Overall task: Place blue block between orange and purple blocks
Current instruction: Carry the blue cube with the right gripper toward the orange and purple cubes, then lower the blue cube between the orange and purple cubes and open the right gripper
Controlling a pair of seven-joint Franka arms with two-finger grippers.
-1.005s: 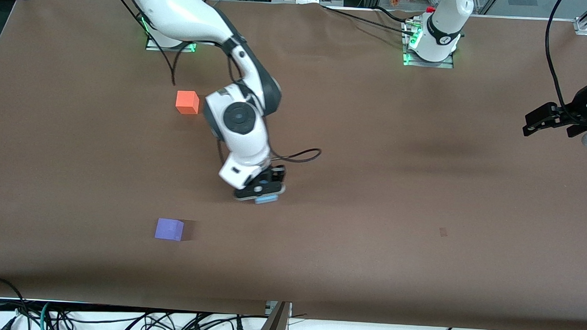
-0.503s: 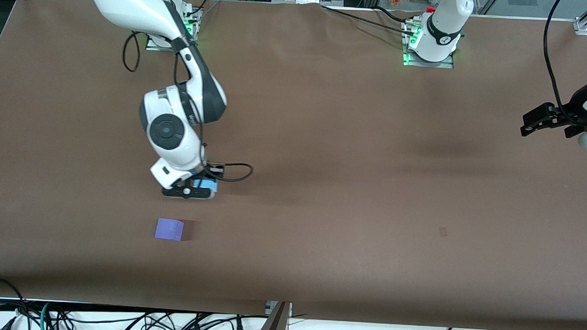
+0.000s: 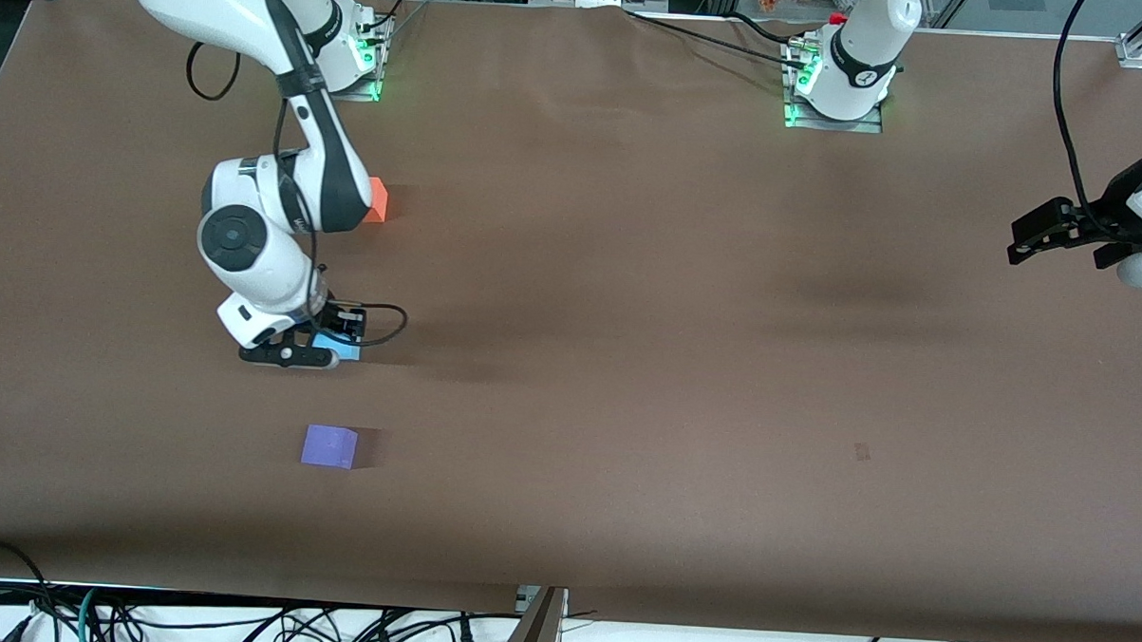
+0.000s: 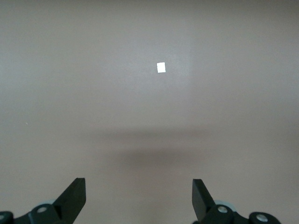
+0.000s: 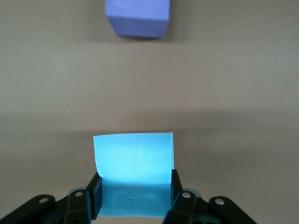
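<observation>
Over the brown matte table, toward the right arm's end, the right gripper hangs low with its black fingers clamped on two opposite faces of the blue block. The block is a small sky-blue cube with plain, smooth faces and crisp edges; in the front view only a corner of it shows past the gripper's black body. It does not touch the table.

The orange block, a bright matte cube, sits farther from the front camera, mostly hidden by the right arm's white and dark wrist casing. The purple block, a violet cube of the same size, rests flat on the table nearer to that camera, casting a soft shadow. The held block is over the stretch of table between these two, apart from both.

The left gripper waits over the table's edge at the left arm's end, its flat black fingers spread wide and holding nothing. Below it lies bare tabletop bearing a small white rectangular mark.
</observation>
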